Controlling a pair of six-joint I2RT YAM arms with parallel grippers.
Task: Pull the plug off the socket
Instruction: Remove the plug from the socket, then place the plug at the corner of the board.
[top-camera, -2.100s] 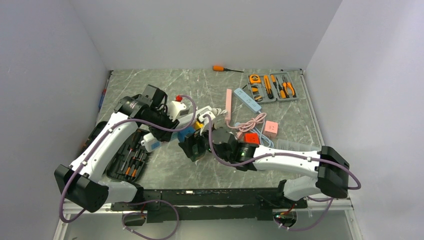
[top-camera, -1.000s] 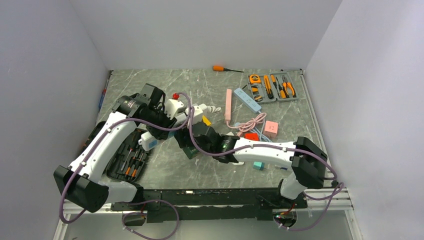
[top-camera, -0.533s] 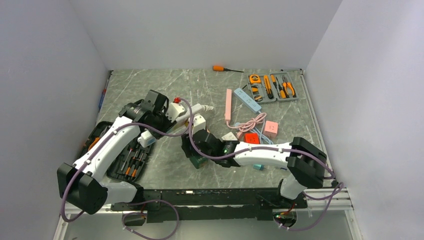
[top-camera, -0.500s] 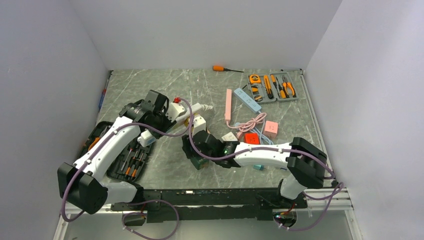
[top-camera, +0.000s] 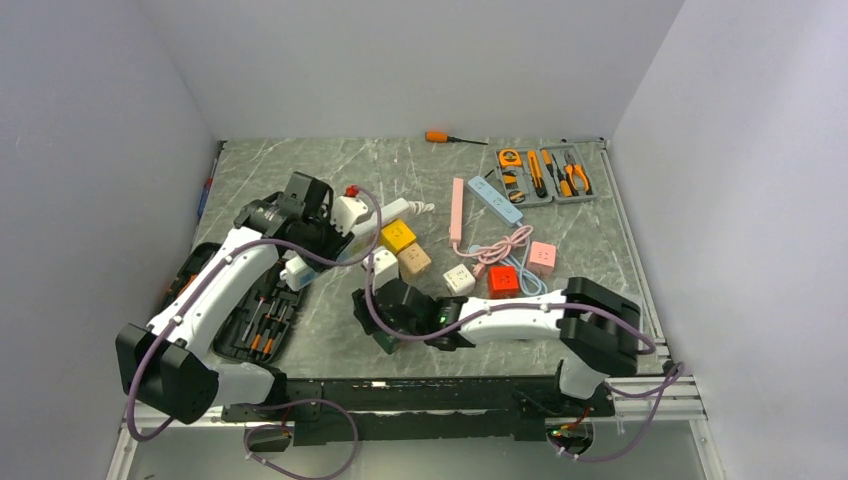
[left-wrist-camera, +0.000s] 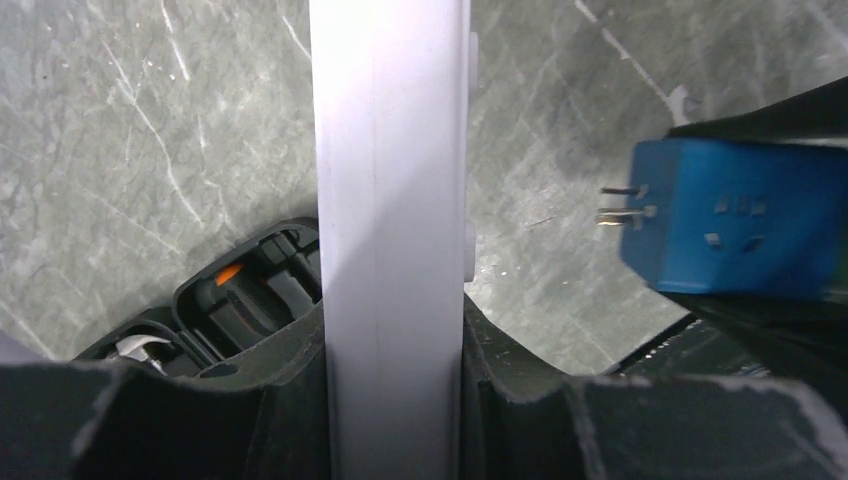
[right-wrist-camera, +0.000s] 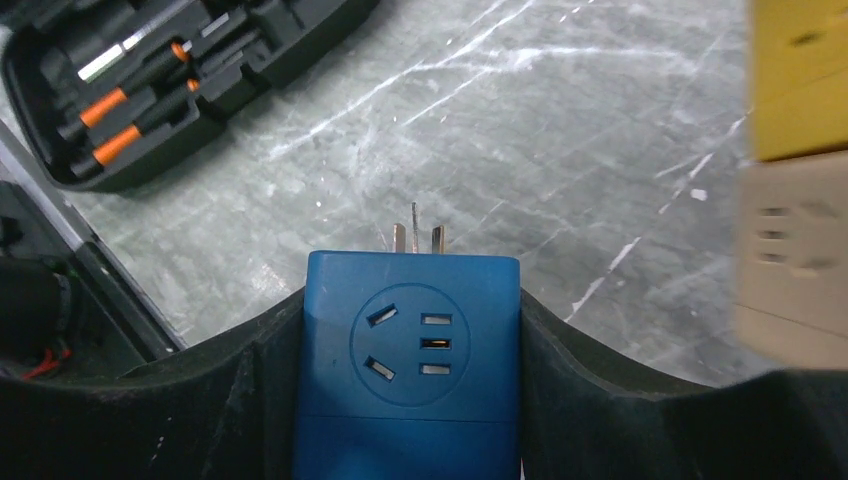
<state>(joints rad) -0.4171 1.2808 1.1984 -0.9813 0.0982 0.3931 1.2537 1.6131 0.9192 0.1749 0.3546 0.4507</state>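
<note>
My left gripper (top-camera: 312, 228) is shut on the white power strip (top-camera: 350, 212). In the left wrist view the strip (left-wrist-camera: 390, 180) stands between the jaws of my left gripper (left-wrist-camera: 390, 335). My right gripper (top-camera: 385, 315) is shut on the blue plug cube (right-wrist-camera: 412, 350), near the table's front. Its metal prongs (right-wrist-camera: 415, 236) are bare and point away over the table. The blue plug cube (left-wrist-camera: 740, 230) also shows in the left wrist view, to the right of the strip and apart from it.
Yellow (top-camera: 397, 235), tan (top-camera: 414, 260) and white (top-camera: 381, 266) cubes lie to the right of both grippers' fingers. More cubes (top-camera: 503, 281), a pink strip (top-camera: 457, 208) and cords lie to the right. An open black tool case (top-camera: 255, 315) lies at front left, a grey tool kit (top-camera: 543, 175) at back right.
My right gripper has drawn back toward the near edge with the blue plug cube, now apart from the strip. The yellow, tan and white cubes are uncovered. My left gripper still holds the strip.
</note>
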